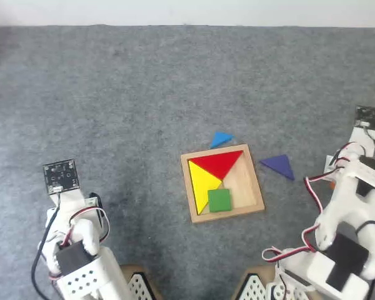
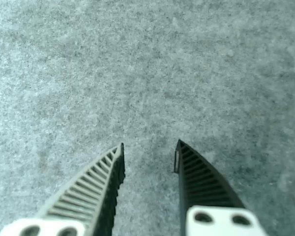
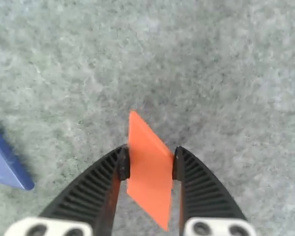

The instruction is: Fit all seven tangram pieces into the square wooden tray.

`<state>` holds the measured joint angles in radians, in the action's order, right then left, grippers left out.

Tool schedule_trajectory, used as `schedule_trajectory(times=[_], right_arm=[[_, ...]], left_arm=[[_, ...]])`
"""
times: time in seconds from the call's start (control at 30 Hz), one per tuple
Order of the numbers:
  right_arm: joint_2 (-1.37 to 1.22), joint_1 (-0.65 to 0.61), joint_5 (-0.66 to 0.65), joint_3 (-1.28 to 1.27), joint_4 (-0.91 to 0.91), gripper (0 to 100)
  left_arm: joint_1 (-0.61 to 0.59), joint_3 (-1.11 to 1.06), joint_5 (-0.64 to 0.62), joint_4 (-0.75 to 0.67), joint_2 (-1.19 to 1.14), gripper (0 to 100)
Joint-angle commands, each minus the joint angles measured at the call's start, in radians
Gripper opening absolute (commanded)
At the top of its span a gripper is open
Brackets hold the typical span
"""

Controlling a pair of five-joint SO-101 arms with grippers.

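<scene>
The wooden tray (image 1: 229,215) holds three pieces: red triangle (image 1: 217,162), yellow triangle (image 1: 202,183), green square (image 1: 219,200). Two more lie outside it: light-blue triangle (image 1: 221,139) at twelve o'clock, dark-blue triangle (image 1: 279,165) at two. The right pincer (image 3: 151,150) clamps one orange parallelogram (image 3: 148,172); the left pincer (image 2: 150,144) gapes apart.

In the right gripper (image 3: 151,153), an orange parallelogram (image 3: 148,169); black ribbed fingers (image 3: 101,191) on white mounts. Near that gripper, a dark blue triangle (image 3: 5,164). Farther from it, pale wooden tray (image 1: 253,181) with red triangle (image 1: 217,162), yellow triangle (image 1: 202,181) and green square (image 1: 219,200); light blue triangle (image 1: 220,139) just beside the tray. Same black ribbing on the left gripper (image 2: 150,150), speckled grey felt (image 1: 144,94) beneath both.
</scene>
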<state>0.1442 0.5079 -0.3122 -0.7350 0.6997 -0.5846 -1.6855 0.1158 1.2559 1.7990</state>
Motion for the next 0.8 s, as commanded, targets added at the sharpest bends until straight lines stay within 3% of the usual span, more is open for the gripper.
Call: schedule_trajectory(times=[0.0, 0.1, 0.43, 0.57, 0.77], right_arm=[[0.01, 0.002, -0.028, 0.058, -0.013, 19.0], [0.01, 0.005, -0.029, 0.058, -0.019, 23.0], [-0.022, 0.073, -0.026, 0.086, -0.041, 23.2], [-0.094, 0.143, -0.052, 0.098, -0.051, 23.1], [-0.272, 0.154, -0.078, 0.161, -0.077, 23.1]], left_arm=[[-0.006, 0.004, -0.008, 0.005, 0.018, 17], [-0.006, 0.004, -0.008, 0.005, 0.018, 17], [-0.006, 0.004, -0.008, 0.005, 0.018, 17], [-0.006, 0.004, -0.008, 0.005, 0.018, 17], [-0.006, 0.004, -0.008, 0.005, 0.018, 17]])
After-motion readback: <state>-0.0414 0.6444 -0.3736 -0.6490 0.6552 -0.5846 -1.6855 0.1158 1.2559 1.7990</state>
